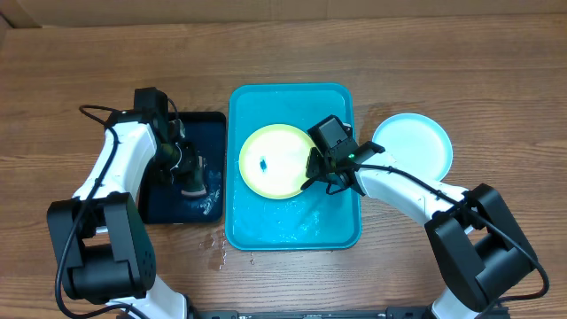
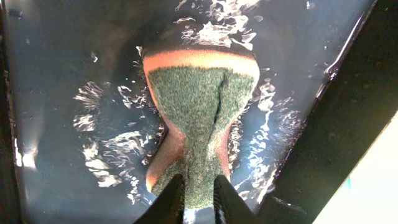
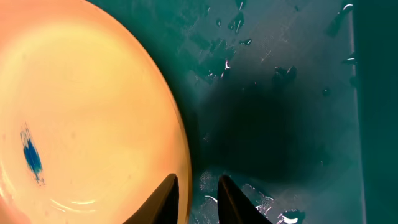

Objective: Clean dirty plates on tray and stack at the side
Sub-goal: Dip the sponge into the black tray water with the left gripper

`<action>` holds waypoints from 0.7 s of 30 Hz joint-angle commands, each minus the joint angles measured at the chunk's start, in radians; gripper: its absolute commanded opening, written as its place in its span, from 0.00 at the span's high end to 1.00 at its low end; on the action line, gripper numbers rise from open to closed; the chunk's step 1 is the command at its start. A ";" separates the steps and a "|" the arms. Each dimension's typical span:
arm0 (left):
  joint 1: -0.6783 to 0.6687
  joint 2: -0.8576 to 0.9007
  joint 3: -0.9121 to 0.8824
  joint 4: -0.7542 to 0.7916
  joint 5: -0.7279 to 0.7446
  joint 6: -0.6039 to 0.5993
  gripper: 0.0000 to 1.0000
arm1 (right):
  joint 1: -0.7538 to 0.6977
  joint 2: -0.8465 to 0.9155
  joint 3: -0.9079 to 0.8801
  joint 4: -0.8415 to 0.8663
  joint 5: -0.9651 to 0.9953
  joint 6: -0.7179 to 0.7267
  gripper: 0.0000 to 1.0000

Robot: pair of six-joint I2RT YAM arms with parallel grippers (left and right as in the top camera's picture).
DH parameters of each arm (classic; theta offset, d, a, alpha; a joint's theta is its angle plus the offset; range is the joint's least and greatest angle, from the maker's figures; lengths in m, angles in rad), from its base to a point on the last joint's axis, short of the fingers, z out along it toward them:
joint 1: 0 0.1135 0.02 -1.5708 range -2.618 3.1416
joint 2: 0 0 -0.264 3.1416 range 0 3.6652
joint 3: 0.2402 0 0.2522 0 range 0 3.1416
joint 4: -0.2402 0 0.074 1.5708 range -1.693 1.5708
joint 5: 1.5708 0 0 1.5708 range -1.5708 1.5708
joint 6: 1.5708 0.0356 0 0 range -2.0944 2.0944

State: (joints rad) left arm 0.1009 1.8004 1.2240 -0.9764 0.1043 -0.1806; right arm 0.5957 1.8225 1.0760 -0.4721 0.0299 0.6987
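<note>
Left pincer (image 2: 198,190) opens above green-and-orange sponge (image 2: 202,106) in black tray (image 1: 168,208). Right pincer (image 3: 198,186), narrowly parted, straddles rim of smudged yellow-green round plastic plate (image 1: 276,161) to steady it.

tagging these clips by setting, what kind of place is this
Probably a lab tabletop set up as a mock dishwashing station, not a real kitchen: two robot arms at a wood-grain table, a wet turquoise tray holding a smudged plate, and a sponge in a black tray of water.

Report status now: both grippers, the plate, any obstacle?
Left gripper opening above sponge, over black tray. Right gripper open at yellow-green plate rim. No obstacle seen.
</note>
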 commanded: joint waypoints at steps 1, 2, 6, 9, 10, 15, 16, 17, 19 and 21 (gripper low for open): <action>0.002 -0.003 -0.011 0.021 0.018 0.001 0.77 | 0.001 0.005 -0.010 0.000 0.006 -0.003 0.77; 0.002 -0.003 -0.016 0.032 0.018 0.001 0.75 | 0.001 0.005 -0.010 0.000 0.006 -0.003 0.76; 0.002 -0.003 -0.035 0.051 0.019 -0.003 0.69 | 0.001 0.005 -0.010 0.000 0.006 -0.003 0.76; -0.002 -0.003 -0.057 0.081 0.020 -0.003 0.70 | 0.001 0.005 -0.010 0.000 0.006 -0.003 0.76; -0.005 -0.003 -0.066 0.094 0.020 -0.003 0.69 | 0.001 0.005 -0.010 0.000 0.006 -0.003 0.76; -0.011 -0.003 -0.092 0.129 0.019 -0.003 0.73 | 0.001 0.005 -0.010 0.000 0.006 -0.003 0.76; -0.011 -0.003 -0.092 0.130 0.018 -0.003 0.74 | 0.001 0.005 -0.010 0.000 0.006 -0.003 0.76; -0.011 -0.003 -0.092 0.132 0.018 -0.003 0.74 | 0.001 0.005 -0.010 0.000 0.006 -0.003 0.76; -0.010 -0.002 -0.092 0.137 0.015 -0.003 0.74 | 0.001 0.005 -0.010 0.000 0.006 -0.003 0.76; -0.012 0.001 -0.093 0.140 0.015 -0.003 0.75 | 0.001 0.005 -0.009 0.000 0.006 -0.003 0.76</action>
State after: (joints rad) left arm 0.0978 1.8004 1.1385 -0.8413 0.1158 -0.1810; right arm 0.5957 1.8225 1.0760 -0.4732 0.0299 0.6991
